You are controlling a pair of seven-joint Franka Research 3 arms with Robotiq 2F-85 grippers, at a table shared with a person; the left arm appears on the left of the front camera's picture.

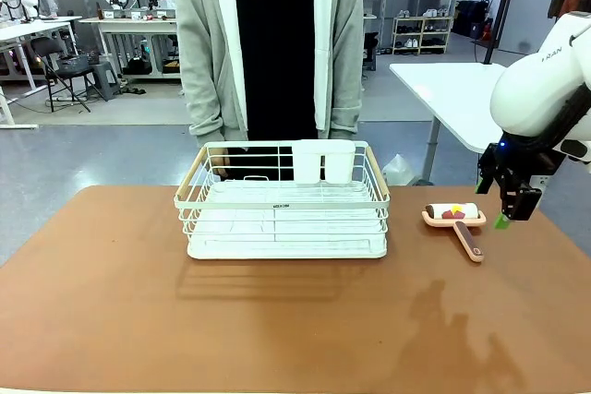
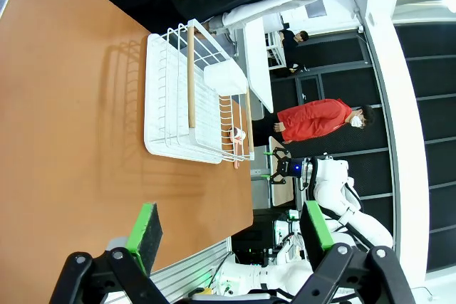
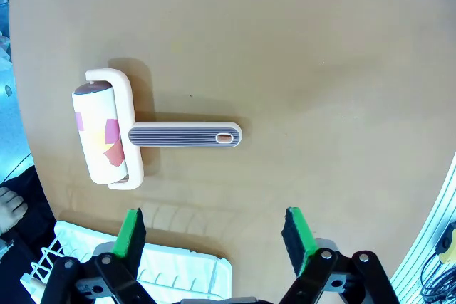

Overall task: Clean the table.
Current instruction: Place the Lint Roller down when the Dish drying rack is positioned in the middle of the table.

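Right claw wide open, empty, pointing down above table, near lint roller.

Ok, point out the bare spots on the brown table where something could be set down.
The table is bare across the whole near strip in front of the white wire rack, and to the rack's left. Right of the rack it is crowded: the lint roller lies there with the right gripper hovering open beside it.

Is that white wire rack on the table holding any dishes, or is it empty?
Empty of dishes: the rack shows bare wires and tray; whether its white cup holder holds anything, I cannot tell.
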